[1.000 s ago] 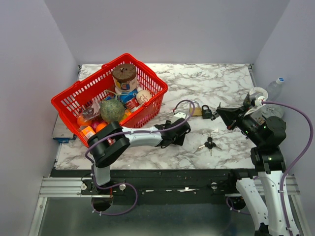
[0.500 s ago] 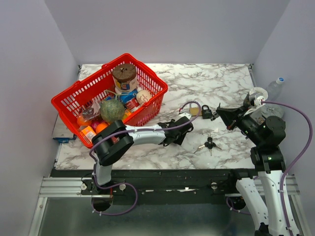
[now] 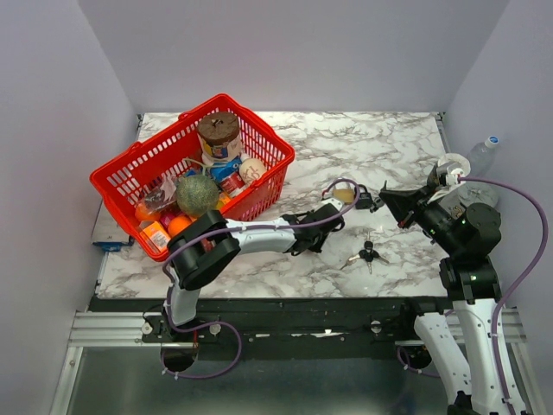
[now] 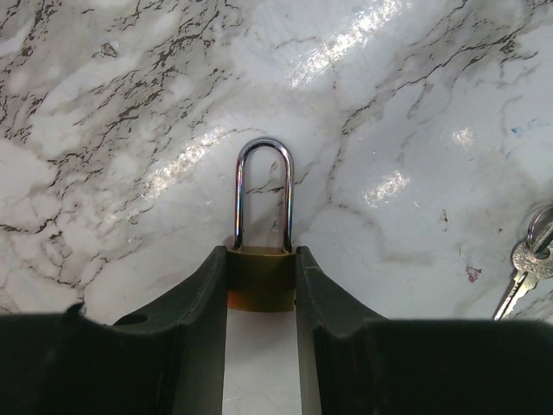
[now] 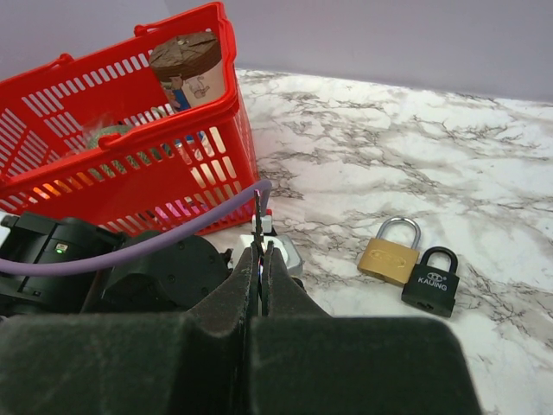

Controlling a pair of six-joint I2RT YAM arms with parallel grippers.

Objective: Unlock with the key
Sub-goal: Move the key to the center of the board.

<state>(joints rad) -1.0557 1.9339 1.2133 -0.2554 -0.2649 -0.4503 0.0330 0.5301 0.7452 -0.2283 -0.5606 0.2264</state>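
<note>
In the left wrist view a brass padlock with a steel shackle lies flat on the marble. My left gripper is shut on it, both fingers against the sides of its body. Seen from above, the left gripper lies low mid-table. My right gripper hovers at the right, shut on a key whose thin blade sticks out past the fingertips. The right wrist view shows a brass padlock and a black padlock side by side; I cannot tell whether that brass one is the gripped one.
A bunch of keys lies on the table near the front, also at the edge of the left wrist view. A red basket full of groceries stands at the back left. A bottle stands off the right edge.
My left gripper has slid forward to the right and its fingers have narrowed onto the brass padlock. The right arm has stayed still with the key.
</note>
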